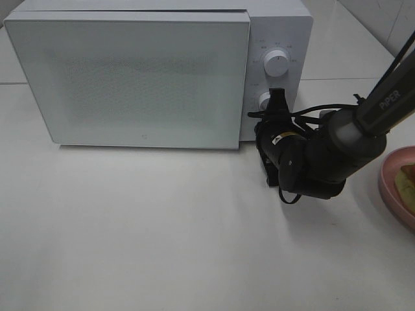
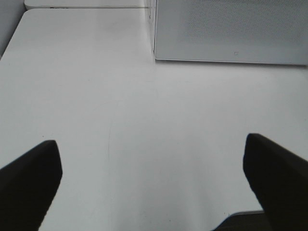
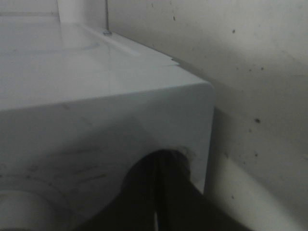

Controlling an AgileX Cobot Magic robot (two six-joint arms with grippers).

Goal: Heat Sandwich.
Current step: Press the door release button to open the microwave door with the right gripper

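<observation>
The white microwave stands at the back of the table, its door across the front; a thin dark gap shows along the door's top right edge. My right gripper is shut, and its tips rest against the control panel beside the lower knob. In the right wrist view the closed fingers press on the panel's face near its corner, with the knob off to one side. The sandwich lies on the pink plate at the right edge, only partly in view. My left gripper is open over bare table.
The upper knob sits above the lower one on the panel. The right arm and its cables stretch between the microwave and the plate. In the left wrist view the microwave's front corner is ahead of the open fingers.
</observation>
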